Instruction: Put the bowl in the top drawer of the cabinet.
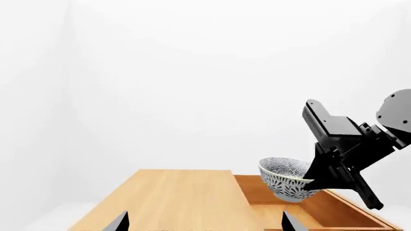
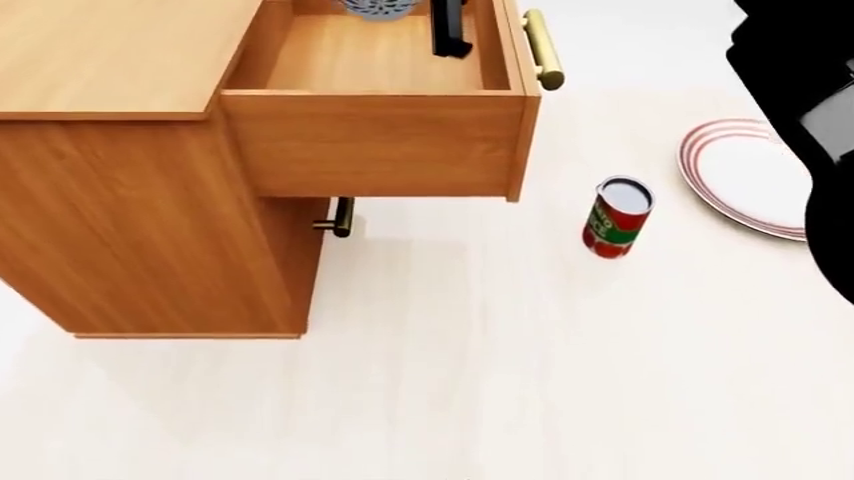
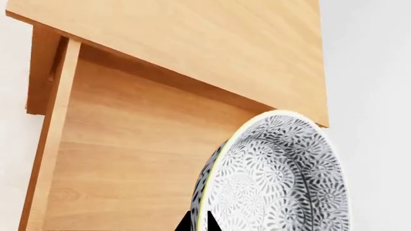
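The speckled bowl (image 3: 282, 178) hangs over the open top drawer (image 2: 374, 140) of the wooden cabinet (image 2: 120, 200). My right gripper (image 3: 199, 224) is shut on the bowl's rim, one finger inside and one outside. In the left wrist view the bowl (image 1: 288, 183) is tilted above the drawer floor, held by the right gripper (image 1: 313, 179). The head view shows only the bowl's edge (image 2: 380, 8) and a black finger (image 2: 450, 30) at the top of the picture. My left gripper (image 1: 205, 224) is open on the near side of the cabinet, with nothing between its fingers.
A red can (image 2: 617, 217) stands on the table to the right of the cabinet. A white plate with red rings (image 2: 741, 175) lies beyond it. The lower drawer's brass handle (image 2: 340, 215) shows under the pulled-out drawer. My right arm (image 2: 801, 90) covers the right edge.
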`<state>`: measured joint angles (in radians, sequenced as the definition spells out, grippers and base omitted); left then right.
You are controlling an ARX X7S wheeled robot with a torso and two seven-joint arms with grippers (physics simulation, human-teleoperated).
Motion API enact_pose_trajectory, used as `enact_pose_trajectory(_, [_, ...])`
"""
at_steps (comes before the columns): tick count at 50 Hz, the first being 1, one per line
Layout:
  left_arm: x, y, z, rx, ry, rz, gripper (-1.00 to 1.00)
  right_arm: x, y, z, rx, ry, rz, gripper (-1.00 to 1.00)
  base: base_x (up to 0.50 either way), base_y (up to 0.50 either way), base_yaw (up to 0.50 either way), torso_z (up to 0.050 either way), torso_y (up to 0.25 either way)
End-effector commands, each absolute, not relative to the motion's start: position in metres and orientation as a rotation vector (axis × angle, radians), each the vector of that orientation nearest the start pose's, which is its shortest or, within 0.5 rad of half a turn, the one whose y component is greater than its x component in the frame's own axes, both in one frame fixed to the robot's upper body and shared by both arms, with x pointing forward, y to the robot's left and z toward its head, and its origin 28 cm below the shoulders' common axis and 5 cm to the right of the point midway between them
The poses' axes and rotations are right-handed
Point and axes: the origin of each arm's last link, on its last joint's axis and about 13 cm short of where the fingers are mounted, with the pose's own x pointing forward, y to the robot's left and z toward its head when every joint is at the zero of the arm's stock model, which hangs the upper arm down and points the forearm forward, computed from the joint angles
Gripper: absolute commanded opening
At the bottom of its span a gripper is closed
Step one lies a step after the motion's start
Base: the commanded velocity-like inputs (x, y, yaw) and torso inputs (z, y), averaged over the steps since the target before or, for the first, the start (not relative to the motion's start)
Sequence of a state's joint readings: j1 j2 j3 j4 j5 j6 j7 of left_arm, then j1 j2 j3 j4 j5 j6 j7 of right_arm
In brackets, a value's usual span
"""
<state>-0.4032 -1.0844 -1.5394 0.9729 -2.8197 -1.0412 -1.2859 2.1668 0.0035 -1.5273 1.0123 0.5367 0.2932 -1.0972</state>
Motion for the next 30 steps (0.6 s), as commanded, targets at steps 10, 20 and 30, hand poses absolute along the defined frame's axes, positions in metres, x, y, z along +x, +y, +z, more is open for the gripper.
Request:
enact_pose_trajectory(10, [0.0174, 0.2906, 0.2969, -0.018, -0.54, -0.017, 1.0, 0.3651, -0.0339, 0.5009, -1.314, 0.125, 0.981, -1.0, 0.0, 0.0, 0.0, 0.0, -0.098])
enact_pose_trajectory(20, [0.0184, 0.2911, 0.2963, -0.027, -0.545, -0.015, 1.0, 0.3646, -0.0337, 0.5036, -1.304, 0.112, 0.968, 1.0, 0.0, 0.0, 0.0, 0.0, -0.021])
enact_pose_trajectory(30, [0.0147, 0.2908, 0.297, -0.029, -0.547, -0.02, 1.0, 0.3632, -0.0352, 0.5066, -1.296, 0.106, 0.961, 1.0, 0.0, 0.0, 0.0, 0.0, 0.0])
